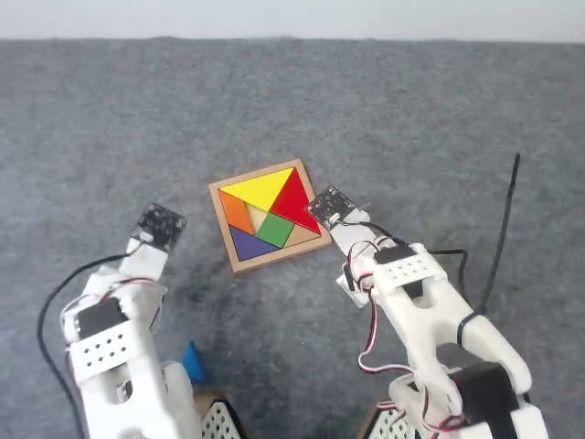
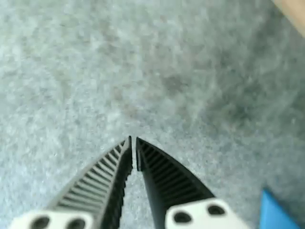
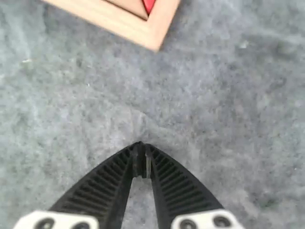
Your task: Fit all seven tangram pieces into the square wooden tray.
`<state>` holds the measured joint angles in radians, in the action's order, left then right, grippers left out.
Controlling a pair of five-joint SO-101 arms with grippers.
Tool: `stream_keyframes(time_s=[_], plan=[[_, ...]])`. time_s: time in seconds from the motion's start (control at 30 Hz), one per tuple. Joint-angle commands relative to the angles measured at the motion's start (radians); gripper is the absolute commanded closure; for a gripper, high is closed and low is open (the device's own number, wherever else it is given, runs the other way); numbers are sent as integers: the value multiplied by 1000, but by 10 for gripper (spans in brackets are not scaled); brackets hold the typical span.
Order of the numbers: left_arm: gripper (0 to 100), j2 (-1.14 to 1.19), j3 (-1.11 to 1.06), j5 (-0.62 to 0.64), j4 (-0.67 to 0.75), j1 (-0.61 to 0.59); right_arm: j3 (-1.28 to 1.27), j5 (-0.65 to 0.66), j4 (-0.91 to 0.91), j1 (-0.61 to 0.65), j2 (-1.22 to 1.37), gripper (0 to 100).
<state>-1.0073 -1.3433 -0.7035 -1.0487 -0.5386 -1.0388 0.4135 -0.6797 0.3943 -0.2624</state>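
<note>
The square wooden tray (image 1: 239, 263) lies on the grey carpet in mid-table. It holds yellow (image 1: 256, 189), red (image 1: 294, 201), orange (image 1: 235, 212), purple (image 1: 247, 243) and green (image 1: 273, 229) pieces, plus a small pale triangle (image 1: 259, 218). Bare wood shows at its near right corner (image 1: 303, 237). A blue piece (image 1: 192, 361) lies on the carpet beside the left arm's base, also seen as the blue piece (image 2: 276, 213) in the left wrist view. My left gripper (image 2: 133, 141) is shut over bare carpet, left of the tray. My right gripper (image 3: 141, 146) is shut, just off the tray's corner (image 3: 155, 37).
Grey carpet covers the whole table. A black cable (image 1: 501, 238) runs along the right side. A pale wall edges the far side. Open carpet lies beyond and around the tray.
</note>
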Motion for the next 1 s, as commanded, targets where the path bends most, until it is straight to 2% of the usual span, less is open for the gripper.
stream_keyframes(time_s=[0.0,0.2,0.97], plan=[[987,-15,90,57,-41,14,-6,-3,21,22,-15,990],[987,-9,111,129,-44,15,-6,-3,21,24,-15,990],[987,-9,117,129,-87,20,-8,-3,21,27,-15,990]])
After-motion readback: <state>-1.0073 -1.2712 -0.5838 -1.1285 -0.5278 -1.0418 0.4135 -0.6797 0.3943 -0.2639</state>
